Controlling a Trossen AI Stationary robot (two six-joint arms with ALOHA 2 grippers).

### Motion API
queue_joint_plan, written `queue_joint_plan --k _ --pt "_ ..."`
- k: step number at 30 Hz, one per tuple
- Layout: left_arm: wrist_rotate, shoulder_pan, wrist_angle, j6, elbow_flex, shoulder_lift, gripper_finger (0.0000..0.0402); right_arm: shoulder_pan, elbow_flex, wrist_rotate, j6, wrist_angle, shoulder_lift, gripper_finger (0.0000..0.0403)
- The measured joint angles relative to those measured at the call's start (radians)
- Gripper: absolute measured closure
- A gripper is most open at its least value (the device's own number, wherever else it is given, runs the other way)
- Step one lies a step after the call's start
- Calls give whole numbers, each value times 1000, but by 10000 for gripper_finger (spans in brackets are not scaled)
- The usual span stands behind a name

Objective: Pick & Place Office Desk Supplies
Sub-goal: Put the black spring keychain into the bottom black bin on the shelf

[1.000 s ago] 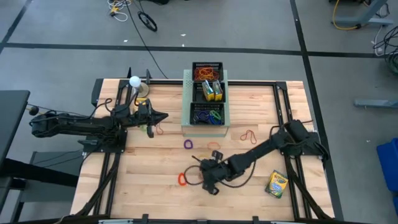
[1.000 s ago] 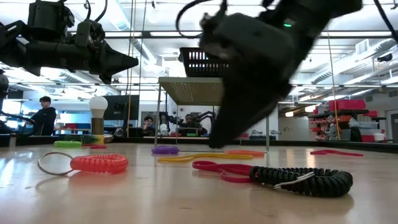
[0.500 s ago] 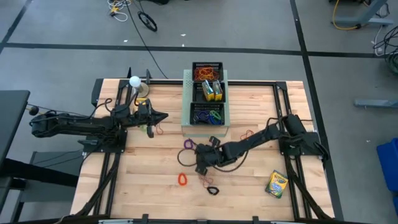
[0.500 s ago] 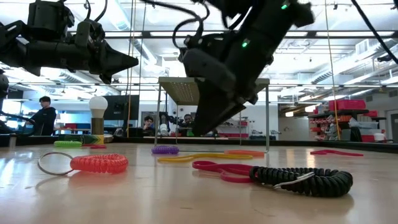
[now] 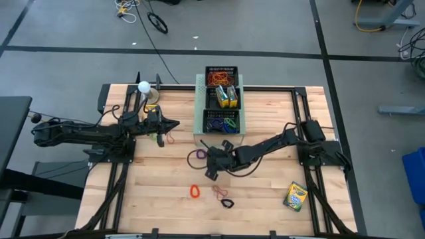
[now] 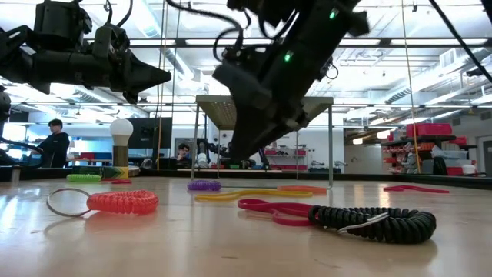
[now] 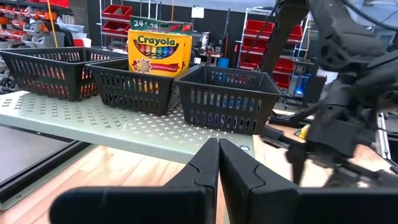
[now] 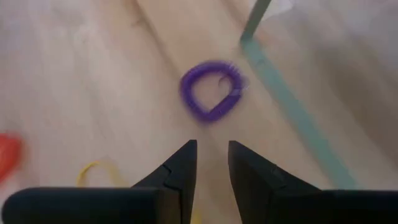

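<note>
My right gripper (image 5: 210, 170) hovers above the table's middle, fingers a narrow gap apart and holding nothing. In the right wrist view (image 8: 211, 155) a purple coil loop (image 8: 210, 91) lies flat on the wood ahead of the fingertips (image 5: 198, 154). A red coil (image 5: 194, 191), a pink band (image 5: 218, 191) and a black coil (image 5: 227, 202) lie nearer the near edge. A crayon box (image 5: 295, 196) lies at the near right. Three black mesh trays (image 5: 222, 121) stand on the pale-green box. My left gripper (image 5: 175, 124) waits shut, raised, left of that box (image 7: 217, 146).
The pale-green perforated box (image 5: 198, 136) stands at the far middle, close behind my right gripper. A white ball on a stand (image 5: 143, 86) sits at the far left. Red bands (image 5: 265, 144) lie right of the box, more bands (image 5: 166, 138) under my left gripper. People show beyond the table (image 6: 55, 142).
My right gripper has travelled from over the black coil and pink band near the near edge toward the far edge and slightly left, ending close to the purple coil. The loops on the table have stayed where they were.
</note>
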Motion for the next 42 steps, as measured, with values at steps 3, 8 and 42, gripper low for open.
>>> queue_joint_plan --k 3,8,42 --pt "0 0 0 0 0 0 381 26 42 -22 23 -100 0 317" --pt "0 0 0 0 0 0 381 45 99 -28 38 -249 0 324" --pt "0 0 0 0 0 0 381 246 122 -125 -70 -276 0 202"
